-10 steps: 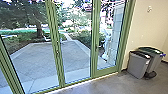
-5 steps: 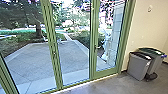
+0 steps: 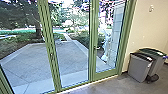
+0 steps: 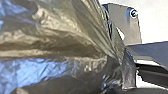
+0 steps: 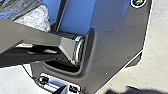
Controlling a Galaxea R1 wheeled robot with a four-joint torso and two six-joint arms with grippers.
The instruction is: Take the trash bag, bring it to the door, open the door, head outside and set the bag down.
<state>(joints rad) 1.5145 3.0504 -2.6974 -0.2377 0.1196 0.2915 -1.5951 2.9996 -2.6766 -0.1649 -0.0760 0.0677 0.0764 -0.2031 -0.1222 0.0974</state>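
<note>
Dark, shiny plastic of the trash bag [image 4: 62, 47] shows large in the left wrist view, drawn together into a bunched neck. My left gripper [image 4: 120, 67] is shut on that bunched part. In the right wrist view, a crinkled piece of the bag [image 5: 35, 18] lies behind the robot's jointed bar. Ahead in the head view stands the glass door [image 3: 106, 45] in its green frame, looking closed, with a small handle [image 3: 96, 47] on its left post.
Two grey bins, a nearer one [image 3: 140, 67] and one behind it [image 3: 156, 61], stand by the cream wall [image 3: 145, 25] to the right of the door. Beyond the glass lie a paved yard [image 3: 50, 57], a tree and bushes.
The head camera has moved a little with the robot, so the left door posts show farther left and the bins slightly farther right. The doors look closed throughout.
</note>
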